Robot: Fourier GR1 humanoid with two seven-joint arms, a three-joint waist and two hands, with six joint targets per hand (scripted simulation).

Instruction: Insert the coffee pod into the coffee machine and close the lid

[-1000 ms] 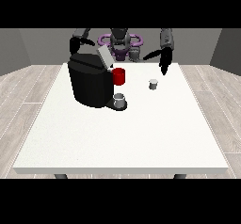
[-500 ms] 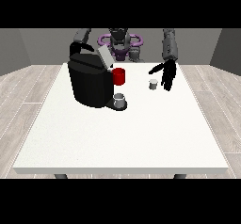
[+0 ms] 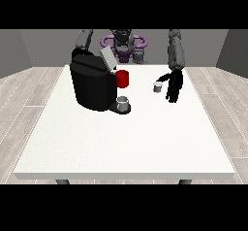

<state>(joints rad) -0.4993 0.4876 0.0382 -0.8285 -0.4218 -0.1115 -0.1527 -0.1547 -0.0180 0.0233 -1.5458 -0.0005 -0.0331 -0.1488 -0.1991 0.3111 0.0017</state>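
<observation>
A small grey coffee pod point(image 3: 157, 87) stands on the white table point(image 3: 126, 138) right of the machine. The black coffee machine point(image 3: 92, 84) sits at the table's back left with its lid point(image 3: 107, 58) raised and tilted. It has a red part point(image 3: 122, 78) on its front and a grey cup point(image 3: 123, 103) on its base. The hand at the view's right point(image 3: 174, 85) hangs just right of the pod, its fingers straight and pointing down, thumb reaching towards the pod. The other arm point(image 3: 85, 40) goes behind the machine, and its hand is hidden.
The robot's torso point(image 3: 124, 45) stands behind the table's far edge. Grey wooden floor surrounds the table.
The hand at the view's right has come down and forward from beside the robot's shoulder to just beside the pod. The machine and pod have not moved.
</observation>
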